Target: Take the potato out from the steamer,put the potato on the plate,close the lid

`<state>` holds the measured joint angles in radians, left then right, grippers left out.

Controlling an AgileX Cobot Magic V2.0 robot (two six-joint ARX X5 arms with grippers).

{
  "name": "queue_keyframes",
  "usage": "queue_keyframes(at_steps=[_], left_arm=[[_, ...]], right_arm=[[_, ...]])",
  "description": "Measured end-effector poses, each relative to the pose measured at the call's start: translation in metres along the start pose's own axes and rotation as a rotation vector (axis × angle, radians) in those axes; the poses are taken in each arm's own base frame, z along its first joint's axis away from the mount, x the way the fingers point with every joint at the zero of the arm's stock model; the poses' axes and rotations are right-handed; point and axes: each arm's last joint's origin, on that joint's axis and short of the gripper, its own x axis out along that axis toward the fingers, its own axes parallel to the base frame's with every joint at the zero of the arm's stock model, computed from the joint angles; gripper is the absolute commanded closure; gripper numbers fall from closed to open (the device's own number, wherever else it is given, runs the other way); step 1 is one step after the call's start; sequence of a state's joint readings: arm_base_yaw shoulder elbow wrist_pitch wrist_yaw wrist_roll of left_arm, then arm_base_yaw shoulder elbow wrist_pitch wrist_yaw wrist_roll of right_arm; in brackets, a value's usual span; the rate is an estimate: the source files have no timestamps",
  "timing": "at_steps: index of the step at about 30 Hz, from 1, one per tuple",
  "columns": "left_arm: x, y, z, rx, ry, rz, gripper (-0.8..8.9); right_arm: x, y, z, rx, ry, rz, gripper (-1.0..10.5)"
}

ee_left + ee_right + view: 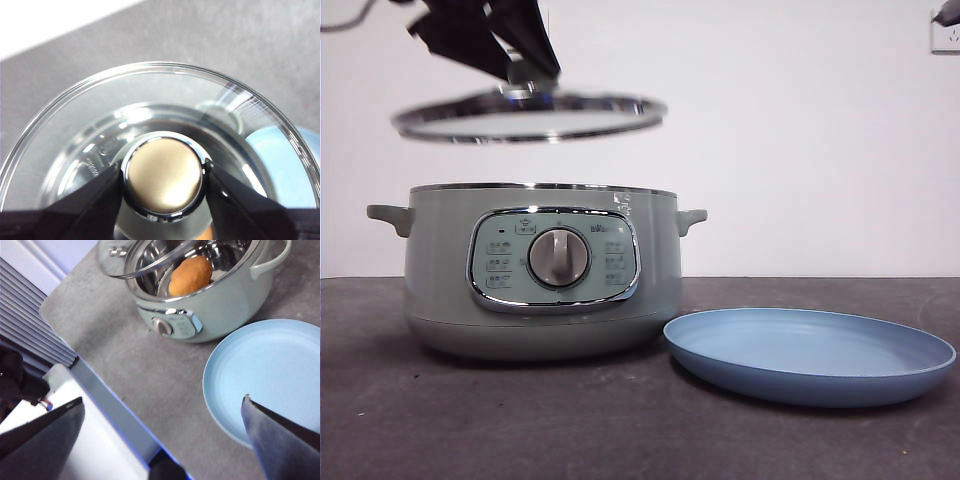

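The sage-green steamer [540,270] stands open at the table's left. Its glass lid [530,115] hangs in the air a little above it, shifted slightly left. My left gripper [164,181] is shut on the lid's knob [164,181], and it shows from above as a dark shape [520,75] in the front view. Inside the steamer [220,295] lies the golden-brown potato [191,274], seen under the raised lid [150,257] in the right wrist view. The light-blue plate [810,352] lies to the right of the pot. My right gripper [162,412] is open, high above the plate [265,372], holding nothing.
The dark grey table [470,420] runs across the front. A white wall stands behind, with a socket [945,35] at the top right corner. In the right wrist view a white base [95,440] lies along the table's edge.
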<state>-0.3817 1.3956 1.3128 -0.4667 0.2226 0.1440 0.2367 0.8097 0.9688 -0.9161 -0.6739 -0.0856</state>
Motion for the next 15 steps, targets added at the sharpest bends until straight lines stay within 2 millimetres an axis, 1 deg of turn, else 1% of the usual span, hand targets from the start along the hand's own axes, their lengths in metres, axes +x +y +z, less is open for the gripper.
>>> queue_keyframes(at_steps=[2, 6, 10, 13, 15], left_arm=[[-0.025, -0.003, 0.002, -0.008, -0.009, 0.031, 8.22], [-0.089, -0.010, -0.001, -0.020, -0.035, 0.132, 8.22], [-0.131, -0.017, -0.009, -0.029, -0.053, 0.181, 8.22], [-0.159, -0.025, -0.020, -0.037, -0.045, 0.196, 8.22], [-0.174, -0.029, -0.027, -0.041, -0.036, 0.211, 8.22]], right_arm=[[0.005, -0.003, 0.008, 0.002, -0.036, 0.007, 3.2], [0.025, -0.005, 0.028, 0.014, -0.054, 0.057, 3.2], [0.047, -0.003, 0.049, 0.007, -0.014, 0.048, 3.2], [0.071, 0.001, 0.069, -0.010, 0.028, 0.037, 3.2], [0.089, 0.004, 0.083, -0.024, 0.057, 0.035, 3.2]])
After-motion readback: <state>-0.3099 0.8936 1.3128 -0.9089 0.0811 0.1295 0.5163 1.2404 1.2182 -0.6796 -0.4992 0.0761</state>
